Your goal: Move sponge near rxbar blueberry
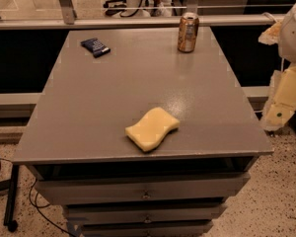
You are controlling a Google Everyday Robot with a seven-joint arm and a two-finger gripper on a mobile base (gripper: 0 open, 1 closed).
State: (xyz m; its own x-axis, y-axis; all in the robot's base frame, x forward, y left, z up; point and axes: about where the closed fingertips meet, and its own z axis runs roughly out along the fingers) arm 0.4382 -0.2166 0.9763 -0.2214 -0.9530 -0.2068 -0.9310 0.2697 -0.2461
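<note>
The pale yellow sponge lies flat on the grey table top, near the front edge and slightly right of centre. The dark navy rxbar blueberry lies at the far left corner of the table, well apart from the sponge. My cream-coloured gripper hangs off the right side of the table, beyond its edge, to the right of the sponge. It touches nothing on the table.
A copper-coloured drink can stands upright at the far edge, right of centre. The table is a drawer cabinet with drawers below the front. A rail runs behind it. Cables lie on the floor at left.
</note>
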